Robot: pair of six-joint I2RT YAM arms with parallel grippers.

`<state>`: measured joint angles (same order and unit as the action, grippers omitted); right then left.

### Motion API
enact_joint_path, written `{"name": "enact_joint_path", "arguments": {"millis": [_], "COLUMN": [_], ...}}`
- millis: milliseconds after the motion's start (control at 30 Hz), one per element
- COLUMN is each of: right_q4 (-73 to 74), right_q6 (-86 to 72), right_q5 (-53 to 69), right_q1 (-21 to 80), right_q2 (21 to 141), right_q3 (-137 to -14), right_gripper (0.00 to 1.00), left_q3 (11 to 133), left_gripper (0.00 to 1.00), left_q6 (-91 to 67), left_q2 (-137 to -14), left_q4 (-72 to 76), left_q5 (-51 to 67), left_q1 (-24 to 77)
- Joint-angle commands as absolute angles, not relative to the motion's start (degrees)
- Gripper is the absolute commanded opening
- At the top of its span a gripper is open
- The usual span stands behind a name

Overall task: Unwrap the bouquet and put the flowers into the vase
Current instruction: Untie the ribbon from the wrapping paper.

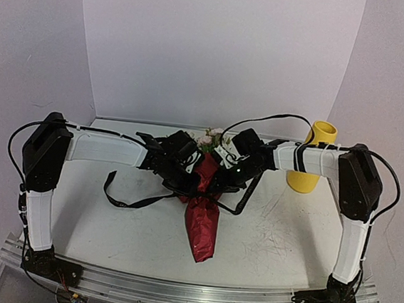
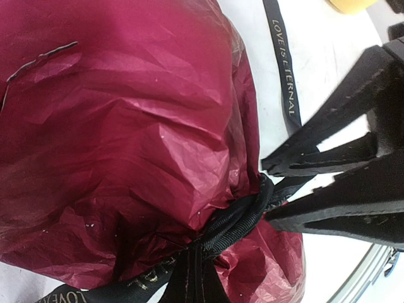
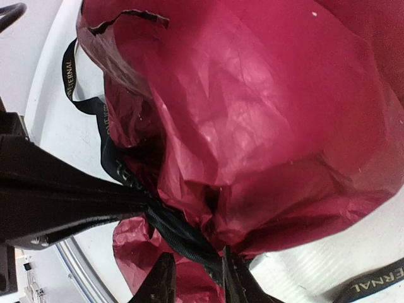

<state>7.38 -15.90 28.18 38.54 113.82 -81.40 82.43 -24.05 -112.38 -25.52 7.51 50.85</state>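
The bouquet (image 1: 203,212) lies mid-table (image 1: 107,239), with its flowers (image 1: 209,138) toward 12 o'clock and its wrap tail toward 6. A black ribbon (image 2: 237,221) cinches its waist, and a loose end trails off toward 9. The left gripper (image 2: 268,192) comes in from 10 o'clock and is clamped on the ribbon at the knot. The right gripper (image 3: 142,208) comes in from 2 with its tips at the ribbon; I cannot tell whether it grips. The vase (image 1: 302,181) stands at 2, behind the right arm.

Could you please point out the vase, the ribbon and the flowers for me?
vase (image 1: 302,181): top view, its lower body.
ribbon (image 2: 243,218): left wrist view, the tied loop.
flowers (image 1: 207,138): top view, the pale blooms.
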Motion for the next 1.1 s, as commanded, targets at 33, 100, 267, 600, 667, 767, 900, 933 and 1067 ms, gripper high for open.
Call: {"name": "enact_joint_path", "arguments": {"millis": [33,100,267,600,667,767,900,933,1067], "right_q4": [8.81,8.72,8.53,8.50,8.48,8.49,8.44,8.44,8.52], "right_q6": [-14.86,-14.66,-14.01,-14.05,-14.08,-14.22,-14.70,-14.85,-15.30], "right_q5": [30.41,30.59,30.79,29.44,28.66,26.95,25.64,25.33,23.26], "right_q1": [38.75,38.82,39.07,39.11,39.11,39.11,39.03,39.03,38.92], "right_q2": [116.22,116.78,117.73,117.63,116.67,114.65,112.34,111.80,110.04], "right_q3": [-83.68,-83.79,-83.76,-83.51,-83.02,-81.86,-79.83,-79.20,-76.66], "right_gripper": [0.31,0.31,0.35,0.08,0.00,0.00,0.00,0.00,0.00], "left_q3": [85.08,85.23,85.70,86.48,86.30,85.59,84.15,83.75,82.04], "left_gripper": [0.00,0.00,0.00,0.00,0.00,0.00,0.00,0.00,0.00], "left_q6": [-25.17,-25.33,-25.81,-26.37,-26.48,-26.77,-27.78,-27.99,-28.72], "left_q2": [-110.69,-110.80,-111.21,-111.72,-111.63,-111.19,-110.56,-110.30,-109.22], "left_q4": [-24.83,-24.79,-24.61,-24.35,-24.35,-24.35,-24.42,-24.41,-24.41], "left_q5": [7.68,7.51,7.43,7.35,7.13,6.00,3.39,2.94,1.39], "left_q1": [51.02,50.98,51.00,50.97,50.98,50.99,50.98,50.97,50.98]}}
